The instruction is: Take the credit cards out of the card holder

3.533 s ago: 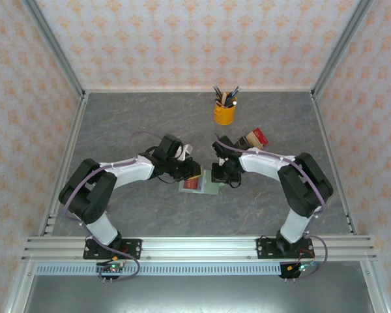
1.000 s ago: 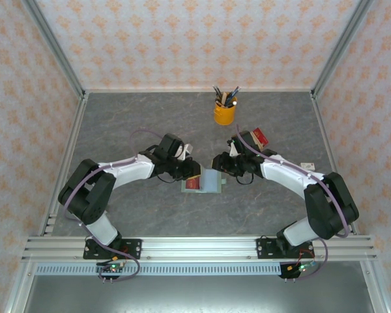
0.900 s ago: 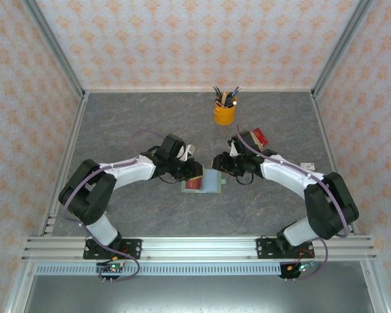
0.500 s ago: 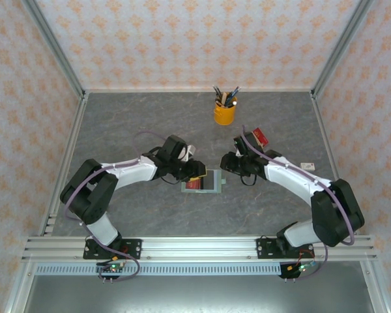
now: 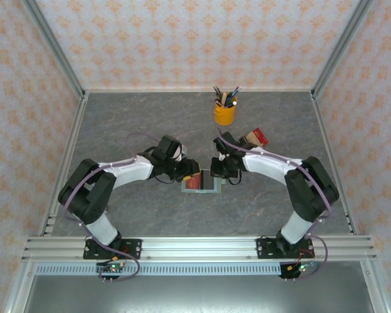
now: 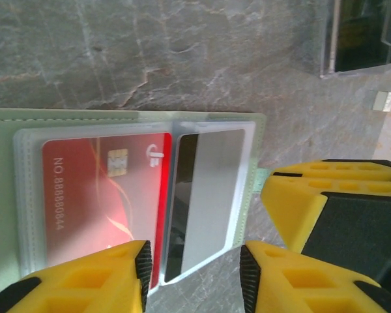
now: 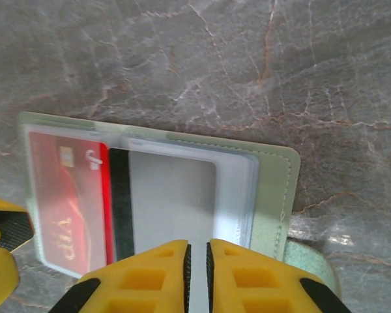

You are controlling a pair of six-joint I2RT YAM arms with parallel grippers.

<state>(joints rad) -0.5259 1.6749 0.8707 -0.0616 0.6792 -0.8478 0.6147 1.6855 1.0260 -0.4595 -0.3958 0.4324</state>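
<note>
Top view: both arms reach in from the near edge and meet at mid-table over the card holder [image 7: 274, 195]. It lies flat and unfolded on the grey marbled table [image 5: 137, 117].

Left gripper [image 6: 192, 279]: jaws stand apart with a wide gap and nothing between them. The fingers [image 6: 85, 280] straddle the holder's near edge, one over the red card [image 6: 98, 202], the other past the grey-faced card [image 6: 212, 192]. Contact with the holder cannot be told.

Right gripper [image 7: 197, 264]: jaws nearly together, with a thin dark slit between them. The tips sit over the edge of the clear sleeve holding the grey-faced card. Whether they pinch the sleeve or card cannot be told.

Both cards lie side by side in clear sleeves. The red one is chip side up; the grey one has a black stripe beside the fold.

Beyond, to the right: a cluster of upright blocks [image 5: 254, 139]. Farther still, a yellow pen cup [image 5: 224, 114], well apart from the holder.
</note>
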